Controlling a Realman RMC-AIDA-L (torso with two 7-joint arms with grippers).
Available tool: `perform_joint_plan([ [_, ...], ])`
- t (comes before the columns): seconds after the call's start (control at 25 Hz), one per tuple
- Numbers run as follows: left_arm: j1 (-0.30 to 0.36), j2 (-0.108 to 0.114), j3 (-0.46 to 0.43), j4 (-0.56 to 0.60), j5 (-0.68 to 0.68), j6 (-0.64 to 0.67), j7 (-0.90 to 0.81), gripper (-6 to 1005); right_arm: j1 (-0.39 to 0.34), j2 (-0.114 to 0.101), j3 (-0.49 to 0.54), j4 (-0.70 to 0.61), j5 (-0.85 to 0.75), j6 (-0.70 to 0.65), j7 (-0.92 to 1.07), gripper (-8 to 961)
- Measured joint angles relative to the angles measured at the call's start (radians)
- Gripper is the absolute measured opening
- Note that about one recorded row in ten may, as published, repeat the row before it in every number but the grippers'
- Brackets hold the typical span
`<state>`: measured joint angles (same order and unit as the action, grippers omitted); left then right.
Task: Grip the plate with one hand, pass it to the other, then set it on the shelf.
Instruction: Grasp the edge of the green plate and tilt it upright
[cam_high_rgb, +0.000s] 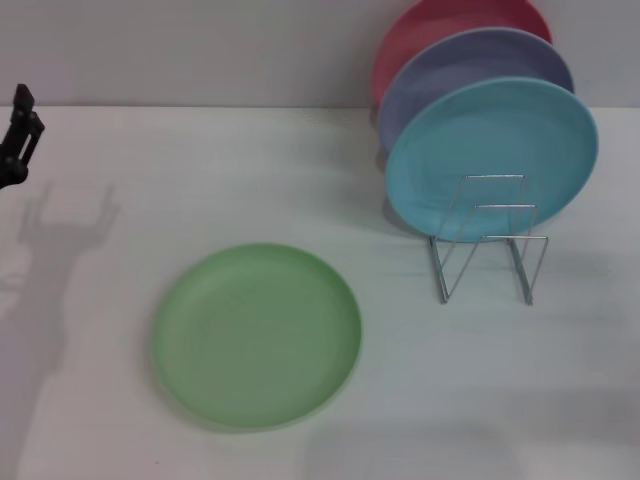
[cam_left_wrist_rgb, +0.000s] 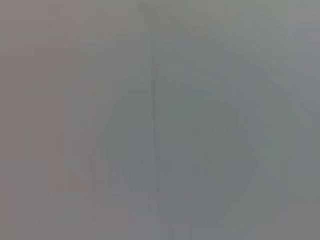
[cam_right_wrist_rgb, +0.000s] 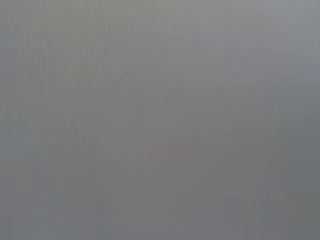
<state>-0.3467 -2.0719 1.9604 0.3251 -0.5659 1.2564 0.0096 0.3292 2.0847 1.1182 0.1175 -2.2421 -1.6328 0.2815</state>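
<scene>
The light green plate (cam_high_rgb: 256, 335) lies flat on the white table, left of centre in the head view. The silver wire shelf (cam_high_rgb: 487, 245) stands to its right, and its front loops hold nothing. My left gripper (cam_high_rgb: 20, 135) shows as a dark shape at the far left edge, well away from the plate and above the table. My right gripper is out of view. Both wrist views show only a plain grey surface.
Three plates stand upright in the back of the rack: turquoise-blue (cam_high_rgb: 490, 158) in front, lavender (cam_high_rgb: 475, 85) behind it, red (cam_high_rgb: 450, 30) at the rear. The left arm's shadow (cam_high_rgb: 45, 270) falls on the white table (cam_high_rgb: 300, 170).
</scene>
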Motion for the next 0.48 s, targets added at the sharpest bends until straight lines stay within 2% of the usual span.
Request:
perform_joint_plan([
  [0.16, -0.036, -0.001, -0.058, 0.001, 0.0, -0.15, 0.131, 832, 0.0, 0.0, 0.0, -0.001, 0.002, 0.0, 0.0, 584],
  [0.24, -0.045, -0.001, -0.079, 0.005, 0.0, -0.196, 0.136, 831, 0.0, 0.0, 0.0, -0.002, 0.002, 0.0, 0.0, 584],
  [0.28, -0.057, -0.001, -0.119, 0.025, -0.001, -0.279, 0.124, 831, 0.0, 0.0, 0.0, -0.003, 0.002, 0.0, -0.001, 584],
  [0.32, -0.059, -0.001, -0.13, 0.033, -0.001, -0.307, 0.115, 831, -0.001, -0.001, 0.001, -0.003, 0.003, 0.0, -0.001, 584],
  [0.48, -0.046, 0.012, -0.183, 0.187, 0.001, -0.573, -0.003, 831, -0.004, -0.001, 0.004, -0.001, 0.003, -0.001, -0.001, 584],
])
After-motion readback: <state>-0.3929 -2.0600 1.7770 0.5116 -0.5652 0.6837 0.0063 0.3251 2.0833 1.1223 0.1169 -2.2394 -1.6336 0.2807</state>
